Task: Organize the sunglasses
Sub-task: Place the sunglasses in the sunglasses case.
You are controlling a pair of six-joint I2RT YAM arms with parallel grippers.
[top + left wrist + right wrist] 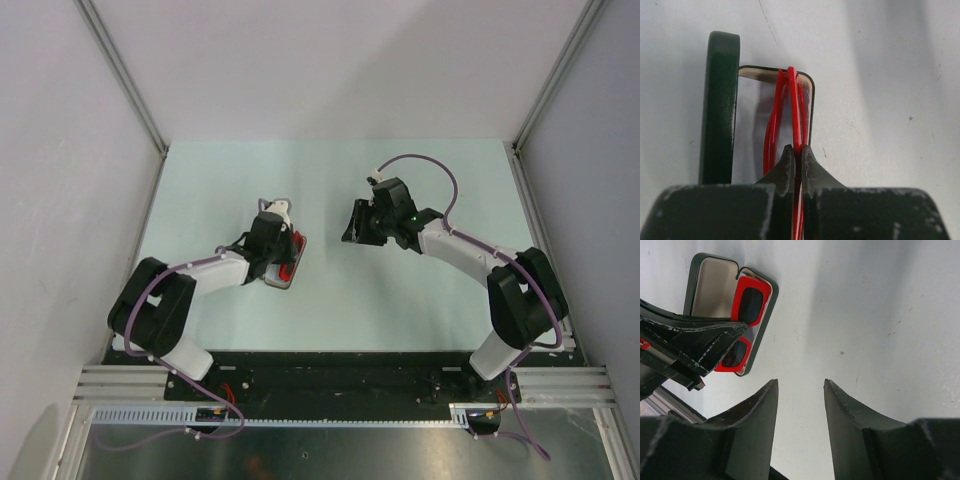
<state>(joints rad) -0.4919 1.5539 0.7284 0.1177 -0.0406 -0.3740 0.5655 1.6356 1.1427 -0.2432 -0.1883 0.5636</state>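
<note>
The red sunglasses (795, 105) sit folded in the lower half of the open black case (720, 100), whose lid stands up at the left. My left gripper (797, 150) is shut on the red frame, directly over the case. In the right wrist view the sunglasses (751, 302) lie in the case (712, 282), with the left gripper's fingers (700, 345) over them. In the top view the sunglasses (297, 246) and case (283, 276) lie left of centre under the left gripper (284, 256). My right gripper (351, 224) is open and empty to the right of the case, also seen in its wrist view (800, 382).
The pale table (400, 310) is bounded by white walls left, right and behind. A black rail (340, 365) runs along the near edge, where both arm bases stand. No cloth shows in any view.
</note>
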